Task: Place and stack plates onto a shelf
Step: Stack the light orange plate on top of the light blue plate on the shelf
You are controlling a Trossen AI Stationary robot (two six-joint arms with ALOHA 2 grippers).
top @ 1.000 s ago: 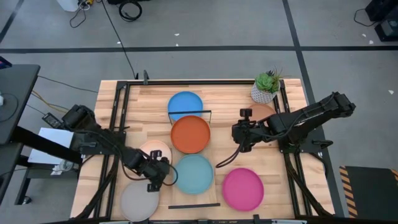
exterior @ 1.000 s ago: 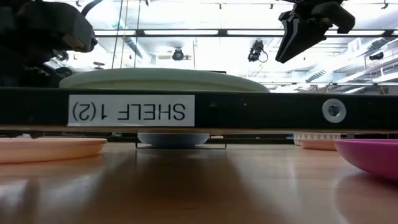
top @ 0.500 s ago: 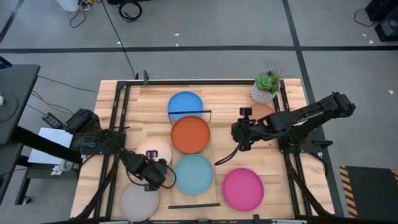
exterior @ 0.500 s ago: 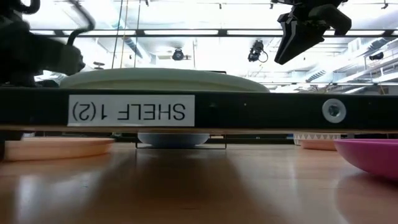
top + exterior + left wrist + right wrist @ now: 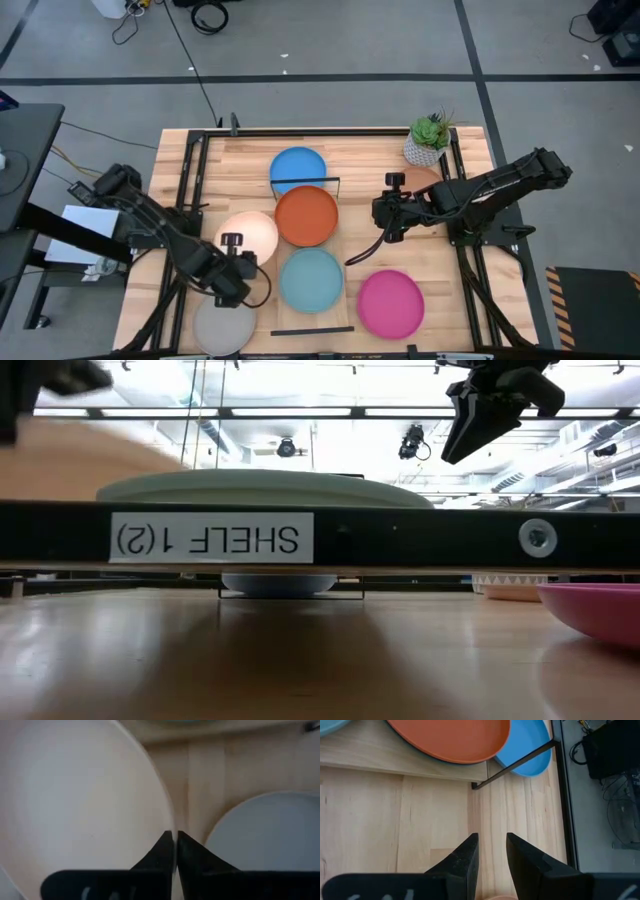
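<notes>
My left gripper (image 5: 232, 265) is shut on the cream plate (image 5: 248, 235), which is raised above the table's left half. In the low view the plate (image 5: 70, 460) shows blurred, above shelf height. The shelf (image 5: 420, 540) runs from far to near down the table's middle. On it lie the orange plate (image 5: 306, 215) and the light teal plate (image 5: 311, 279). The blue plate (image 5: 297, 168) sits at the shelf's far end. My right gripper (image 5: 392, 215) hangs open to the right of the orange plate, with nothing between its fingers (image 5: 470, 855). My left gripper pinches the cream plate's rim (image 5: 170, 827) between its two fingers, on the plate's near side. The fingers reach in from the table's near-left side. The plate is lifted clear of the table.
The grey plate (image 5: 222, 325) lies at the near left edge, just below the left gripper. The magenta plate (image 5: 390, 303) lies near right. A potted plant (image 5: 428, 140) and a tan plate (image 5: 510, 590) are at the far right. Black frame rails run along both table sides.
My left gripper has shut on the cream plate's rim and risen, drifting a little toward the table's left edge. The cream plate, which lay flat on the table, is now lifted clear.
</notes>
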